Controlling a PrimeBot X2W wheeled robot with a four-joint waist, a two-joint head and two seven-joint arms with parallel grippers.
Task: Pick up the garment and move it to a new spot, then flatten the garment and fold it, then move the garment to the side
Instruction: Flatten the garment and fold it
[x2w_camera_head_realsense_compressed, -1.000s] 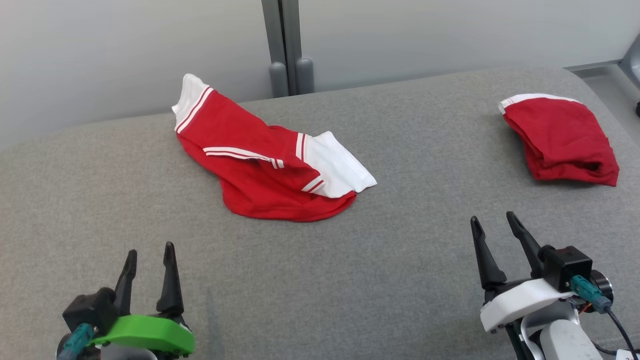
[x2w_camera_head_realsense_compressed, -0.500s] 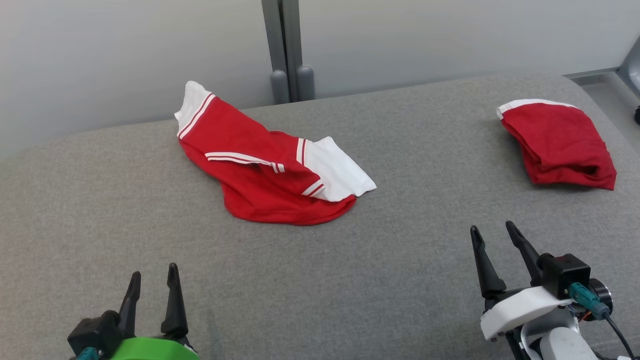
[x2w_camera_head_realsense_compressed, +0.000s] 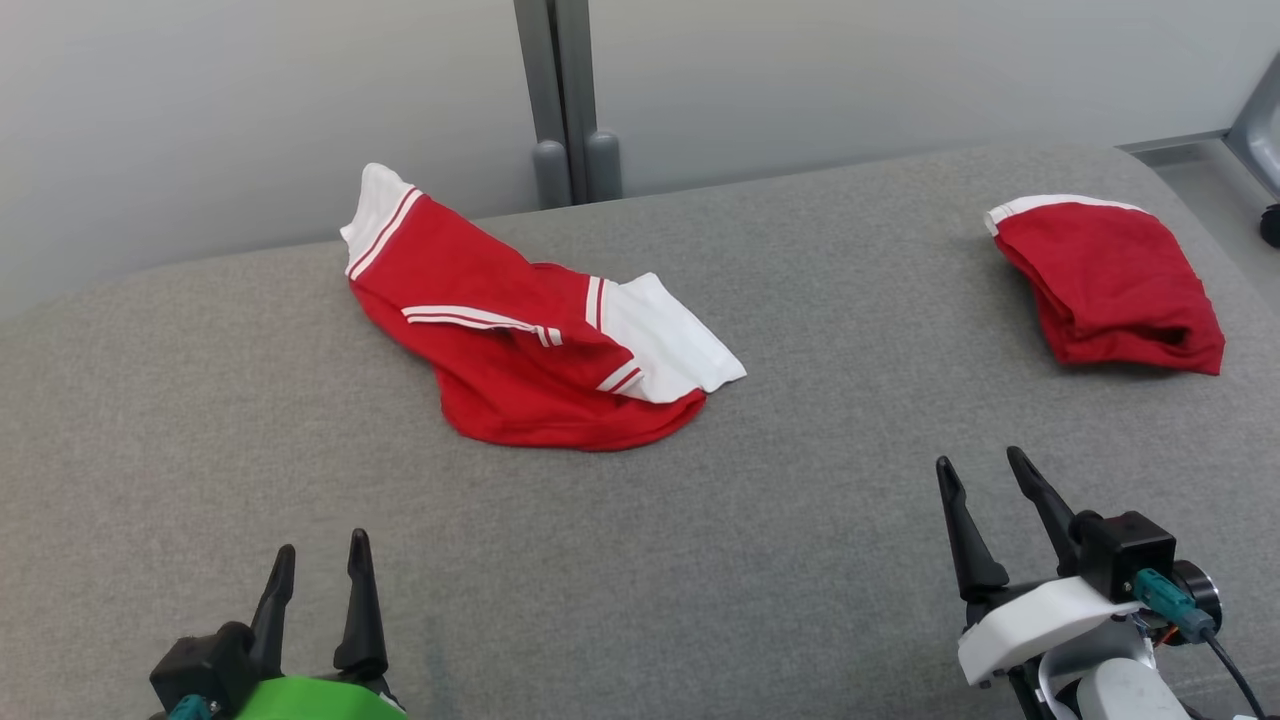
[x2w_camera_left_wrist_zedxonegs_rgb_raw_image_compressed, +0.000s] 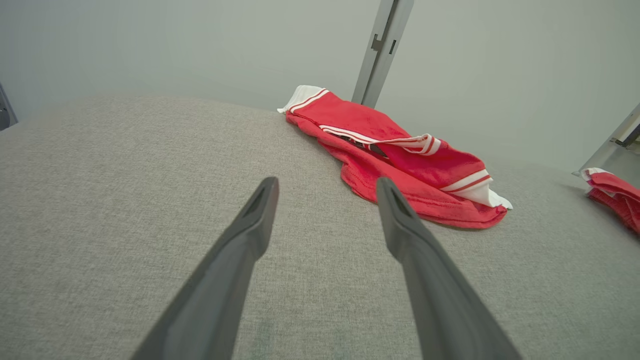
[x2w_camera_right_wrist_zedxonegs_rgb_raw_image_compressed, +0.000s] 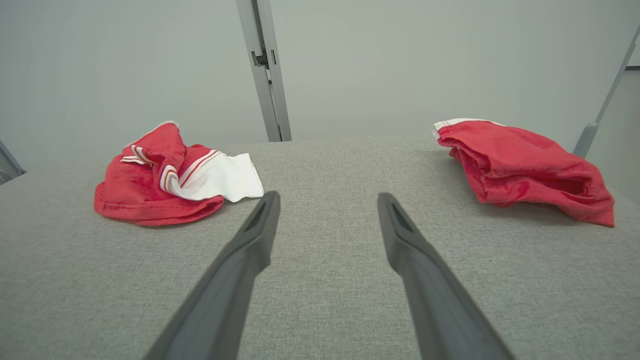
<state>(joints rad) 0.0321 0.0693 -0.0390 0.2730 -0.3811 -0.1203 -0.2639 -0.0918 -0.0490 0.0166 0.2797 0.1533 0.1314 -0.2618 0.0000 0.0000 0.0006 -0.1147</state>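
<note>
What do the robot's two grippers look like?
Both have two long, tapered black fingers. The left gripper sits on a bright green mount; the right gripper on a white mount, with a teal plug and a black cable.

Brightly, evenly lit from above with soft diffuse light. Faint shadows just under the red garment (x2w_camera_head_realsense_compressed: 520, 370) ahead of the left gripper (x2w_camera_head_realsense_compressed: 323, 541) and the folded red cloth (x2w_camera_head_realsense_compressed: 1110, 280) beyond the right gripper (x2w_camera_head_realsense_compressed: 978, 455). Sharp from the head; grey surface (x2w_camera_left_wrist_zedxonegs_rgb_raw_image_compressed: 100, 200) bowed by wide-angle wrist lenses.

Left gripper (x2w_camera_left_wrist_zedxonegs_rgb_raw_image_compressed: 325, 187) spread wide over grey surface (x2w_camera_left_wrist_zedxonegs_rgb_raw_image_compressed: 125, 175); red-white garment (x2w_camera_left_wrist_zedxonegs_rgb_raw_image_compressed: 395, 160) just beyond right finger, untouched.
</note>
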